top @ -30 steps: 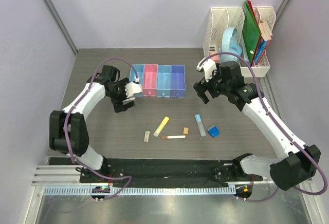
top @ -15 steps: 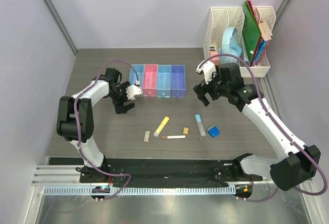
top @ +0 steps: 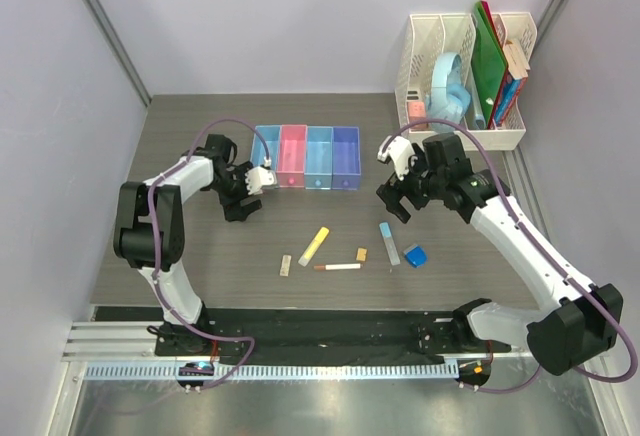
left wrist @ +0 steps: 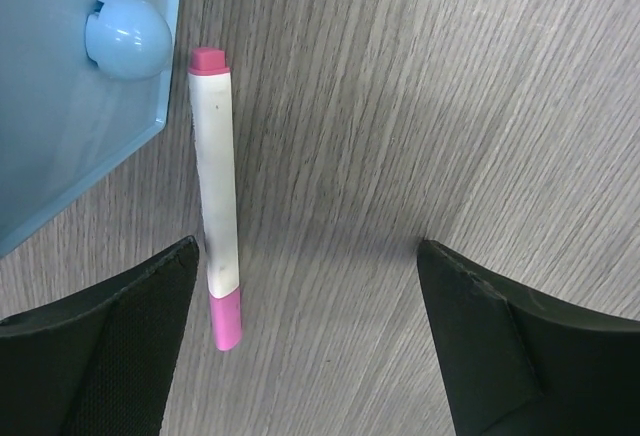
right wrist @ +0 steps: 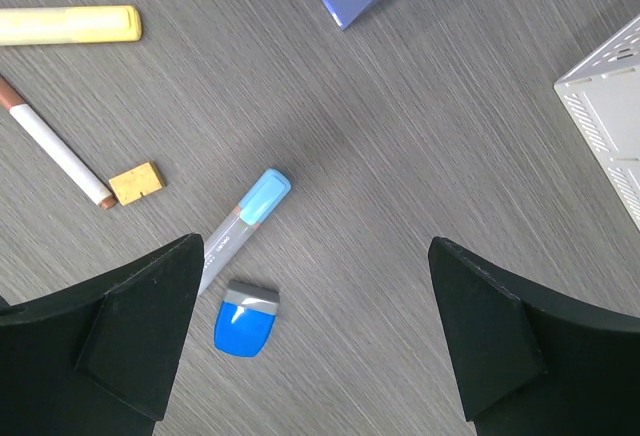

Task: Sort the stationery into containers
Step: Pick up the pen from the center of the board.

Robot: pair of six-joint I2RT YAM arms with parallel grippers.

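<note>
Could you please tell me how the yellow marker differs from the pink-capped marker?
The yellow marker is yellow with a pale greyish end; the pink-capped marker has a white body with pink ends. The yellow marker lies well clear of the bins; the pink-capped marker lies close beside the light blue bin. Both lie flat on the table, in no bin.

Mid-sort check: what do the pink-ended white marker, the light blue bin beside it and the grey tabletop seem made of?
Pink-ended white marker: probably plastic, smooth matte barrel, uniform colour. Light blue bin: moulded plastic, slightly glossy, with a rounded knob and soft highlight. Grey tabletop: wood-grain pattern, matte; likely laminate, though solid wood cannot be excluded.
</note>
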